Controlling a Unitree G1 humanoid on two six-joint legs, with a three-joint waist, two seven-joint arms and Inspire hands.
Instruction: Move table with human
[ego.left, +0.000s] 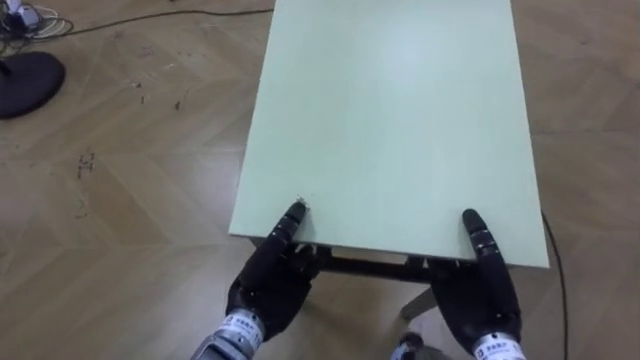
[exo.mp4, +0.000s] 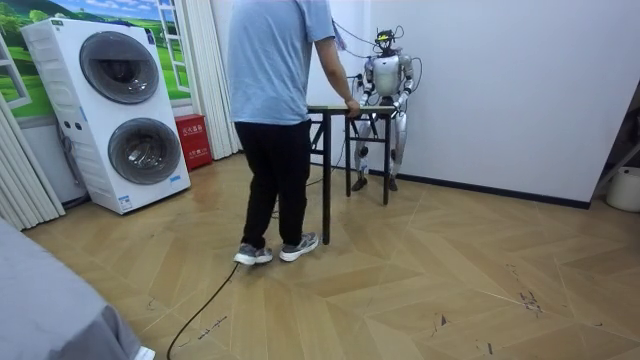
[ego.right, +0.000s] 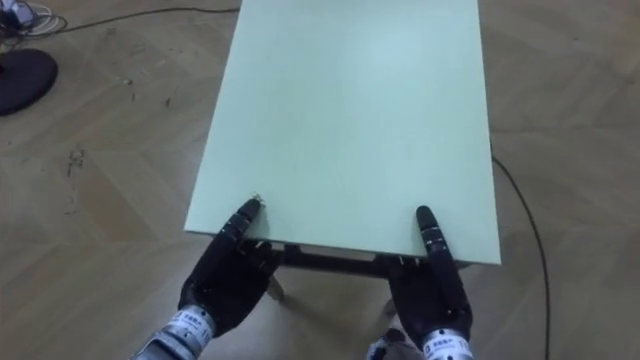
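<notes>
A pale green table (ego.left: 390, 120) stretches away from me over the wooden floor. My left hand (ego.left: 268, 285) grips its near left corner, thumb on top and fingers under the edge. My right hand (ego.left: 482, 300) holds the near right edge in the same way. In the room view I stand at the table's (exo.mp4: 335, 108) far end, close to a white wall. A person (exo.mp4: 272, 120) in a light blue shirt stands at the other end with a hand on that edge.
A black round stand base (ego.left: 25, 80) lies on the floor at the far left, and a dark cable (ego.left: 556, 275) runs along the table's right side. Stacked washing machines (exo.mp4: 120, 110) stand at the room view's left.
</notes>
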